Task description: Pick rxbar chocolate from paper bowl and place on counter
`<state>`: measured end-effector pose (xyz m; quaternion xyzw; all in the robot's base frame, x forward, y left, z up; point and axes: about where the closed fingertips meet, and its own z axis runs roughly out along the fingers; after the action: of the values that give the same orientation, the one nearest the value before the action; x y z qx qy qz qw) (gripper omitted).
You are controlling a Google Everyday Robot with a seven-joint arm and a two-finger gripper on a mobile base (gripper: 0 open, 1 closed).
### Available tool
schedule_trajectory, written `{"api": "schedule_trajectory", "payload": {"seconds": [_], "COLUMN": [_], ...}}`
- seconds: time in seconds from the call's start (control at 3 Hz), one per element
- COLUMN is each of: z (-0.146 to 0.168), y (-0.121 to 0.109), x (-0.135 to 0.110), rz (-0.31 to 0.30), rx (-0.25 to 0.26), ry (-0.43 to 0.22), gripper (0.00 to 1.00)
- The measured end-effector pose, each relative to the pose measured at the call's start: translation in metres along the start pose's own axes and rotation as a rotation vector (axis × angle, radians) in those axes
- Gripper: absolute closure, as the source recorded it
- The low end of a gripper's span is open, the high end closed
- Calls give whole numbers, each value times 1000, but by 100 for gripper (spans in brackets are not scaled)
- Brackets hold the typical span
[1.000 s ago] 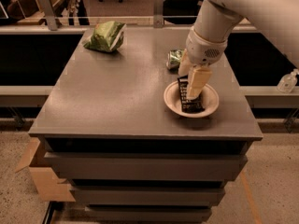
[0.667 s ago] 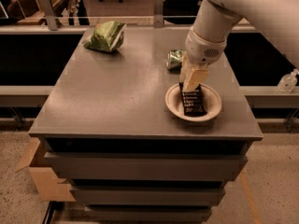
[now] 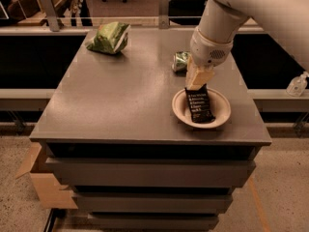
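The gripper (image 3: 198, 83) has closed since a second ago and now sits at the far end of the bar (image 3: 201, 108); whether it grips cannot be told. More of the dark, white-lettered wrapper shows, lying in the white paper bowl (image 3: 223, 111) near the right front corner of the matte grey counter (image 3: 125, 95). A crumpled green bag (image 3: 108, 37) and shiny can (image 3: 181, 61) lie farther back. A cardboard box (image 3: 38, 187) stands on the speckled floor.
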<state>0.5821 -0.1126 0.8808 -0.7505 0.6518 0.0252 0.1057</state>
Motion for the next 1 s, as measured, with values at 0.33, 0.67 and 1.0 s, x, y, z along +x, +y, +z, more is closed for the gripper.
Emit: {"api": "schedule_trajectory", "payload": {"seconds": [0.33,0.67,1.0], "z": [-15,-45,-68], "y": [-2,-6,-9], "x": [0,-2,-7], "rz": [-13,-38,-70], "rx": [41,118,177], "ry": [7,23,35], "gripper": [100,100,100]}}
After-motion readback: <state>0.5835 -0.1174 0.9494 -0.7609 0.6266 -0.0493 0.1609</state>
